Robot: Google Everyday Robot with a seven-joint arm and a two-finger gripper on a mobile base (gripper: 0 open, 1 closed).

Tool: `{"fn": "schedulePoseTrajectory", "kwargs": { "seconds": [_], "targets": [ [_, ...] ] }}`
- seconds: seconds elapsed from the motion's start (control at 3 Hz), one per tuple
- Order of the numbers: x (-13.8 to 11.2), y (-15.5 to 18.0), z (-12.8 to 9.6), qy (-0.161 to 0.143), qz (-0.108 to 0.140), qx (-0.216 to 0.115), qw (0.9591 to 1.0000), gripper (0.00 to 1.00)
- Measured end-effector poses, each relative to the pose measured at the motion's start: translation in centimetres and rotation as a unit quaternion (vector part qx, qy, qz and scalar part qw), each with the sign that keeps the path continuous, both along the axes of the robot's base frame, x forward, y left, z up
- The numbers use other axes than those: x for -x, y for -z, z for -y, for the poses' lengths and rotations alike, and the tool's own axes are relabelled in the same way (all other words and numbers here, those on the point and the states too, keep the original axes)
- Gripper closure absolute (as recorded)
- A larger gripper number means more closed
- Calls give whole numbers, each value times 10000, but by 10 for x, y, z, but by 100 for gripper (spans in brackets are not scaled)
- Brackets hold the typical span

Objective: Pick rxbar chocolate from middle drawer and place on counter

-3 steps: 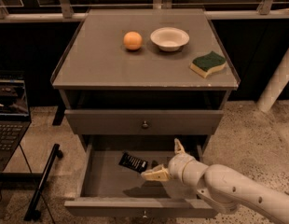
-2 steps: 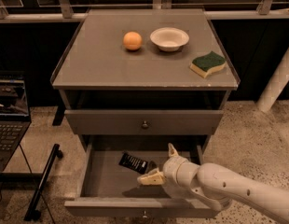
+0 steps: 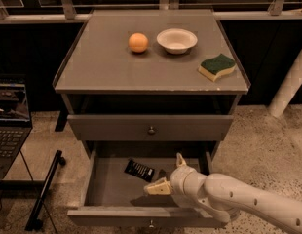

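Note:
The rxbar chocolate (image 3: 139,170), a flat black wrapper with white print, lies on the floor of the middle drawer (image 3: 108,189), which is pulled out. My gripper (image 3: 167,174) is inside the drawer, just right of the bar and slightly above it. It is open and empty, with one cream fingertip (image 3: 155,188) pointing left below the bar and the other pointing up. The white arm comes in from the lower right. The counter (image 3: 112,67) is the grey cabinet top above.
On the counter stand an orange ball (image 3: 138,42), a white bowl (image 3: 177,40) and a green-and-yellow sponge (image 3: 217,66). The drawer above (image 3: 151,127) is shut. A laptop (image 3: 9,126) and a black stand (image 3: 44,191) are at the left, a white pillar (image 3: 289,82) at the right.
My gripper has moved left and a little lower inside the drawer, closer to the bar. The bar has not moved.

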State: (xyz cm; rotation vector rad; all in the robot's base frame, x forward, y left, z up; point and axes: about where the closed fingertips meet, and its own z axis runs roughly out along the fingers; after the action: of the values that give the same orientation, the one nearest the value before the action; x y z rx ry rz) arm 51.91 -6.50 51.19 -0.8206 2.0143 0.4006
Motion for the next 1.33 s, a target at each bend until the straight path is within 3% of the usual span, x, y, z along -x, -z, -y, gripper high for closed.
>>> {"fn": "schedulePoseTrajectory", "kwargs": {
  "seconds": [0.33,0.67,1.33],
  "targets": [
    [-11,53,-4,153,-234,80,9996,0],
    [-25,97,-18,111,-402,125,9991,0],
    [-57,135,-56,-188,-459,198,9986,0]
  ]
}}
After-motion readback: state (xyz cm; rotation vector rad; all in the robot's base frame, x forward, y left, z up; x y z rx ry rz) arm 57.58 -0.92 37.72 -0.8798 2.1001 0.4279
